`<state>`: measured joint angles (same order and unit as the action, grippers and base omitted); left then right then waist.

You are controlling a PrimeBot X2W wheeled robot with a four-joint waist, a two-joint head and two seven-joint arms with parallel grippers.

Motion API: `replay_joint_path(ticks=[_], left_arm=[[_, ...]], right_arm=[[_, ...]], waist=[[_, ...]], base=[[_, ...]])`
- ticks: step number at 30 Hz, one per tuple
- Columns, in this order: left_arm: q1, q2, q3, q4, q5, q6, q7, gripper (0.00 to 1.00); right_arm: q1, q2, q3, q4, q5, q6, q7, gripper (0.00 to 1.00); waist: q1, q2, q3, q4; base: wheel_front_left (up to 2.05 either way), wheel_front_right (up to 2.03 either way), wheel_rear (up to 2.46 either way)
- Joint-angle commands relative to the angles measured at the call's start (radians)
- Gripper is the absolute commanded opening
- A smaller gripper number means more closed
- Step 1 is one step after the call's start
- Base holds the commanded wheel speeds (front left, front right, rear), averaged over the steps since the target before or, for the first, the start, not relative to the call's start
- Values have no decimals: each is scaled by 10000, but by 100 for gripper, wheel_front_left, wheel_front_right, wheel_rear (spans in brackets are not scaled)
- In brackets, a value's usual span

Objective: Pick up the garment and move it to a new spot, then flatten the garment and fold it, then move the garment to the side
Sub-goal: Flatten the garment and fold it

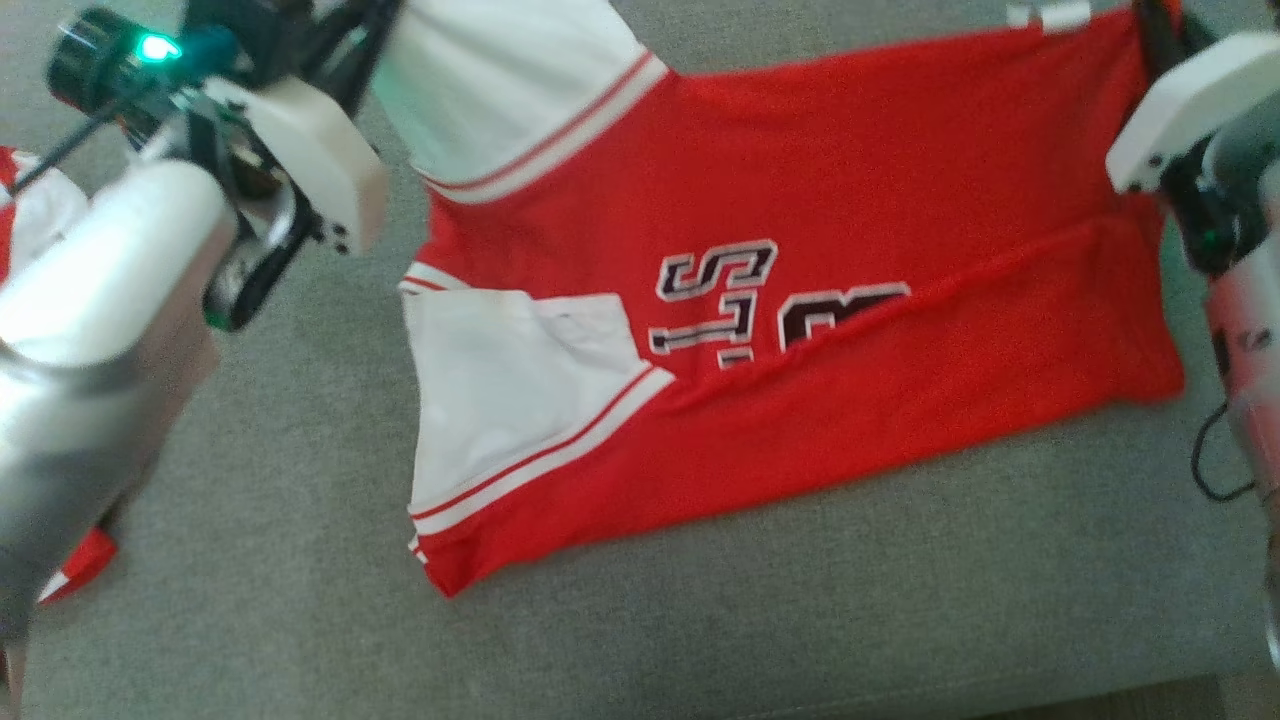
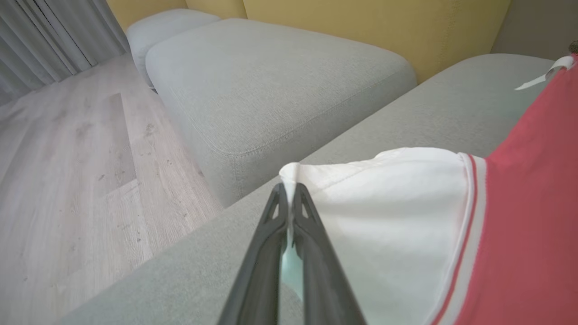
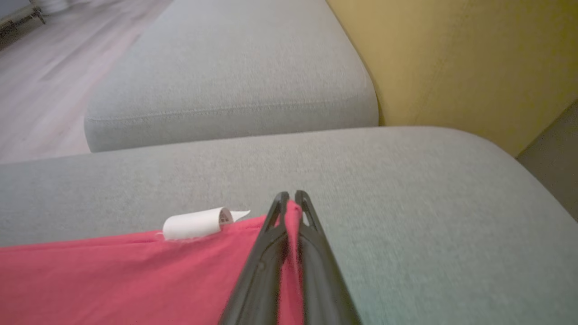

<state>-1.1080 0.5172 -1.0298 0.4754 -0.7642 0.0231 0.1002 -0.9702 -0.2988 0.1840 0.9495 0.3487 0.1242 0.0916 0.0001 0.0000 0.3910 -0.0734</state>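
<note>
Item: red garment (image 1: 850, 200), white-sleeved, dark lettering, lying on grey sofa cushion (image 1: 700, 620), near long edge folded over. Left hand (image 2: 289, 192): fingers pressed together, pinching the edge of the far white sleeve (image 2: 384, 216). Right hand (image 3: 290, 198): fingers pressed together, pinching the red hem corner, just beside a curled white tag (image 3: 196, 223). Yellow backrest (image 3: 451, 58) behind

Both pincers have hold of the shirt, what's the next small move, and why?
Probably lift both ends slightly, evenly. The left pincer is shut on the white sleeve, the right pincer on the red hem, and the shirt lies flat on the cushion, so it must clear it before folding.
</note>
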Motion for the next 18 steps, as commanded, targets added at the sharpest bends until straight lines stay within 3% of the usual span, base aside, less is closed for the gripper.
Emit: replay_joint_path(ticks=[1, 11, 18], left_arm=[[-781, 337, 573, -12, 129, -8, -145, 0], [-2056, -417, 736, 1988, 466, -365, -1274, 0], [-2047, -917, 474, 2926, 500, -911, -1833, 0]], right_arm=[[-327, -126, 143, -369, 131, 65, -186, 0], [-1474, -202, 531, -376, 845, 65, -1246, 0], [-1397, -301, 1195, -165, 1448, 65, -1396, 0]], waist=[[-1, 0, 80, -44], [-1, 0, 500, -96], [-1, 0, 343, 80]], base=[[0, 0, 0], [0, 0, 0], [0, 0, 0]])
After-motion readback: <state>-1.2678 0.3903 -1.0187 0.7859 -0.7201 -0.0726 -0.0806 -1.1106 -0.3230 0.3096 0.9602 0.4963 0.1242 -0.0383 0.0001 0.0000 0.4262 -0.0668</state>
